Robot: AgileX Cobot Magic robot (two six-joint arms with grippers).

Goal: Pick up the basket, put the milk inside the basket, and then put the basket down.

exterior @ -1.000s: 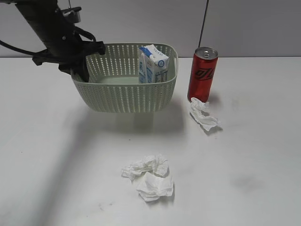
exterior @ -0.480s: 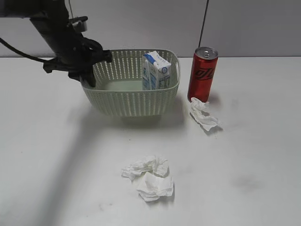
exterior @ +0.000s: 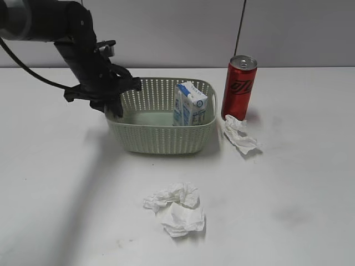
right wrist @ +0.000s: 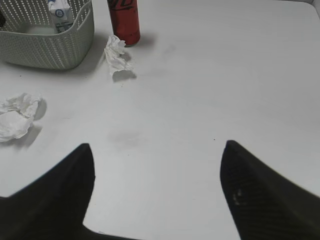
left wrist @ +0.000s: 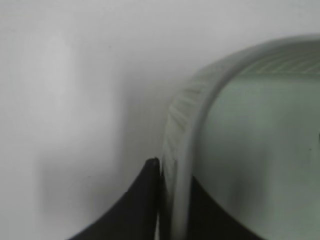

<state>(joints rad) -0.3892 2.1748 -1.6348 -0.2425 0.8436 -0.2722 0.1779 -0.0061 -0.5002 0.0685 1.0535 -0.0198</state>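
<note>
The pale green basket [exterior: 161, 136] stands low on the white table, its base at the table surface. The white and blue milk [exterior: 190, 104] stands upright inside it, at the right end. My left gripper [exterior: 113, 106] is starting to open around the basket's left rim. In the left wrist view the rim [left wrist: 181, 145] runs between the two dark fingers [left wrist: 142, 200] of that gripper [left wrist: 172, 180]. My right gripper [right wrist: 157, 155] is open and empty above bare table, out of the exterior view. The right wrist view shows the basket [right wrist: 45, 45] and the milk [right wrist: 61, 14] at the top left.
A red soda can [exterior: 239, 87] stands just right of the basket, with a crumpled tissue [exterior: 239, 134] in front of it. Two more crumpled tissues [exterior: 175, 208] lie nearer the front. The can [right wrist: 124, 20] and tissue [right wrist: 118, 56] also show in the right wrist view.
My left gripper has carried the basket with the milk down and to the right, from hanging above the table to table level. The can and tissues have not moved.
</note>
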